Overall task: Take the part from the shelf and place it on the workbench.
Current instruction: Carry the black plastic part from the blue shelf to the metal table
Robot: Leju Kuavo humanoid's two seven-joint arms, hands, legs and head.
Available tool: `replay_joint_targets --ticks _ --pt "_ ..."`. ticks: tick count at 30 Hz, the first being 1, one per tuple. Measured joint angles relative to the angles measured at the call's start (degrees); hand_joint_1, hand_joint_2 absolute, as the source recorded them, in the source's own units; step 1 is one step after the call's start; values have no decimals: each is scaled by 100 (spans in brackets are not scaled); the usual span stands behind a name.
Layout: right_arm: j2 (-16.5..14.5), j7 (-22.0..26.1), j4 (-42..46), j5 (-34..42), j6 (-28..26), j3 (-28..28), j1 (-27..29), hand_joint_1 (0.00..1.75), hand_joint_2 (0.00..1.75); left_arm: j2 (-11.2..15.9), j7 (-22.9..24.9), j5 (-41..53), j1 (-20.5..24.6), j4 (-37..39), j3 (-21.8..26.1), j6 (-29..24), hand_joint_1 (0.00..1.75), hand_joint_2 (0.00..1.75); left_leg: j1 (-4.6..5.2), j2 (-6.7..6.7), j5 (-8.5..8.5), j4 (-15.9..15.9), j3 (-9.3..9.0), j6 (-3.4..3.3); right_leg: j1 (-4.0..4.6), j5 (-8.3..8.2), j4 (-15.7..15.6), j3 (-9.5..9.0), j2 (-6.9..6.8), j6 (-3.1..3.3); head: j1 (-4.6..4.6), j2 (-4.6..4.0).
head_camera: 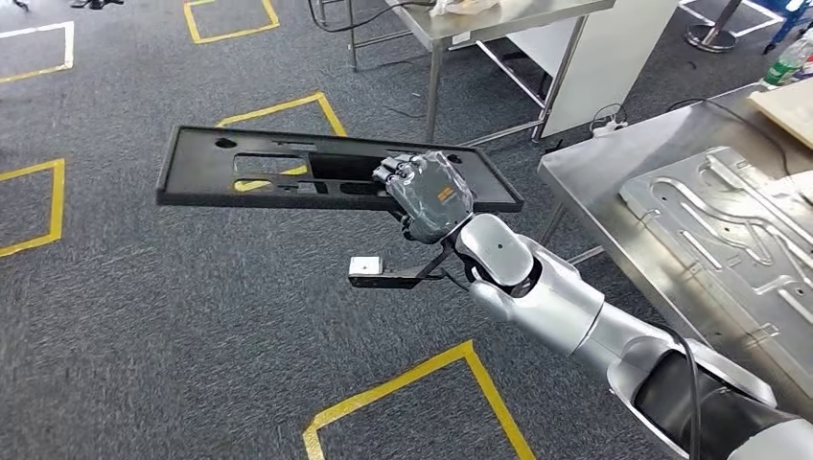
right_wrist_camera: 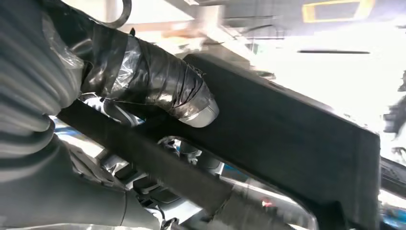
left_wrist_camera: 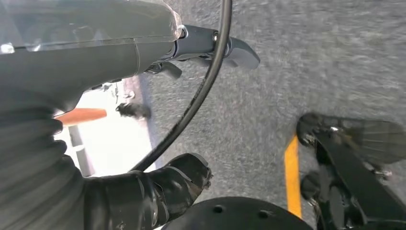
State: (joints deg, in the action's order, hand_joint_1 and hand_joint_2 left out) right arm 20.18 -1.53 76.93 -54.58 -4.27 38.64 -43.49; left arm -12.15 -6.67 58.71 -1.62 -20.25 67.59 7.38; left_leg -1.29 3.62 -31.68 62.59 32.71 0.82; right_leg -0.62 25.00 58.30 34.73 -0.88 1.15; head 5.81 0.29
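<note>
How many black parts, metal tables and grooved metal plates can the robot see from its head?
Black part: 1
Metal tables: 2
Grooved metal plate: 1
Total: 4

Your workbench (head_camera: 614, 206), steel, right side.
On it you have a grooved metal plate (head_camera: 729, 240); grey carpet floor (head_camera: 144, 326) carries yellow tape squares (head_camera: 422, 383).

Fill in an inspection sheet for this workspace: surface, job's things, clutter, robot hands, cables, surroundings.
Surface: steel workbench at right, a grooved metal plate lying on it.
Job's things: black flat part, held level above the carpet.
Clutter: bottle at the bench's far end.
Robot hands: right robot hand grips the part's edge; left robot hand holds nothing.
Cables: black cable beside the left wrist.
Surroundings: grey carpet, yellow floor tape.
</note>
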Motion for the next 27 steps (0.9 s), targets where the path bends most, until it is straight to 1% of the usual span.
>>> replay_joint_targets --ticks 1,2,3,4,5,6,7,8,9,10,11,12,13,14,15,16,17,18,19,20,21,22,23,24,25,26,27 --pt "15 -2 24 0 9 -8 -27 175 175 2 -1 1 -8 17 17 7 0 175 -1 -174 -172 369 175 -3 14 3 -3 -9 73 31 0 -1" --pt "21 -5 38 -1 17 -9 -41 175 175 2 -1 2 -10 31 32 11 0 175 1 -277 -326 766 387 -5 27 8 5 -11 151 57 1 -1" --pt "21 -6 50 -1 22 -9 -42 175 175 3 -1 3 -11 43 42 16 0 175 3 -324 -401 1073 572 -9 43 19 18 -12 242 70 1 -1" --pt "22 -3 60 -2 27 -9 -37 175 175 4 -1 3 -12 49 48 19 0 175 5 -343 -355 1190 679 -19 59 32 35 -14 337 78 1 -1" --pt "23 0 68 -2 32 -9 -35 175 175 6 0 4 -10 51 51 19 0 175 5 -360 -196 1087 686 -35 71 47 59 -17 432 79 1 -1" --pt "24 2 77 -2 35 -9 -38 175 175 9 -1 5 -10 52 54 19 0 175 6 -405 48 781 594 -56 77 67 87 -21 523 74 1 -1" --pt "27 2 86 -3 36 -9 -41 175 175 15 -1 6 -9 54 56 18 0 175 3 -532 264 410 460 -83 72 89 118 -18 605 60 2 -1" --pt "29 1 92 -3 36 -9 -48 175 175 22 0 6 -9 57 59 19 0 175 -4 -684 409 77 327 -105 74 111 156 -1 680 39 3 -1" --pt "31 -5 98 -8 37 -9 -49 175 175 29 -1 5 -10 63 62 20 0 175 -3 -806 475 -138 237 -121 58 121 179 26 752 9 1 0" --pt "43 -22 102 -29 38 -9 -46 175 175 34 -1 4 -7 68 66 21 0 175 4 -884 464 -227 195 -136 37 121 185 54 821 -31 1 0" --pt "70 -47 105 -73 39 -9 -48 175 175 35 -2 2 -3 74 69 23 0 175 16 -861 459 -268 174 -148 20 109 175 76 897 -76 1 0" --pt "118 -74 111 -144 39 -9 -57 175 175 34 -3 -2 3 77 76 26 0 175 12 -789 471 -307 157 -175 0 96 155 88 954 -121 -1 1" --pt "195 -97 116 -234 39 -12 -87 175 175 33 -6 -10 11 78 87 29 0 175 5 -718 492 -367 127 -211 4 108 171 102 906 -155 2 0" --pt "286 -108 116 -322 43 -16 -144 175 175 31 -11 -22 14 79 104 33 0 175 -3 -647 517 -427 97 -248 16 165 260 147 769 -178 5 0" --pt "391 -107 113 -407 52 -23 -226 175 175 30 -16 -34 13 80 124 36 0 175 -11 -576 535 -477 69 -280 29 281 465 247 575 -197 9 0" --pt "498 -101 107 -486 66 -29 -318 175 175 29 -20 -45 9 81 145 37 0 175 4 -505 536 -496 50 -299 31 440 780 407 364 -213 13 -1" --pt "603 -93 98 -552 81 -34 -405 175 175 28 -20 -55 2 81 165 38 0 175 12 -431 526 -502 38 -309 23 599 1149 601 235 -234 15 -1" --pt "698 -86 89 -607 95 -38 -473 175 175 28 -17 -65 -3 82 184 38 0 175 18 -349 510 -502 26 -312 8 698 1466 777 176 -258 15 -1" --pt "787 -82 82 -652 108 -39 -513 175 175 26 -14 -76 -5 82 203 38 0 175 19 -270 488 -500 9 -311 -11 703 1629 877 146 -281 14 -1" --pt "885 -84 77 -703 122 -40 -535 175 175 20 -9 -85 -3 82 224 39 0 175 17 -194 463 -497 -16 -306 -32 594 1568 861 122 -302 15 -1" --pt "979 -91 75 -760 137 -44 -550 175 175 9 -5 -93 -1 82 245 40 0 175 14 -123 432 -491 -48 -293 -50 394 1280 725 73 -320 15 -1" --pt "1086 -107 74 -840 154 -50 -566 175 175 -3 -3 -96 1 82 268 43 0 175 14 -58 396 -481 -82 -271 -58 188 857 521 -42 -332 16 -1" --pt "1193 -136 74 -934 175 -60 -586 175 175 -12 -2 -95 4 82 291 46 0 175 26 -3 360 -469 -113 -243 -38 35 482 333 -184 -326 15 -1" --pt "1306 -172 73 -1028 196 -69 -608 175 175 -21 -2 -93 7 82 312 50 0 175 41 45 329 -462 -136 -209 -12 -51 213 203 -285 -300 14 -1" --pt "1419 -207 68 -1114 216 -78 -627 175 175 -25 -2 -89 9 82 330 55 0 175 55 92 304 -459 -157 -176 18 -61 90 151 -344 -266 13 -1" --pt "1542 -233 58 -1183 234 -84 -641 175 175 -32 -2 -80 13 82 344 60 0 175 67 141 287 -465 -176 -147 49 -45 91 154 -320 -226 11 -1" --pt "1681 -249 40 -1231 250 -91 -655 175 175 -38 -2 -71 20 82 358 67 0 175 66 199 267 -474 -201 -116 55 -41 84 155 -244 -186 12 -1"
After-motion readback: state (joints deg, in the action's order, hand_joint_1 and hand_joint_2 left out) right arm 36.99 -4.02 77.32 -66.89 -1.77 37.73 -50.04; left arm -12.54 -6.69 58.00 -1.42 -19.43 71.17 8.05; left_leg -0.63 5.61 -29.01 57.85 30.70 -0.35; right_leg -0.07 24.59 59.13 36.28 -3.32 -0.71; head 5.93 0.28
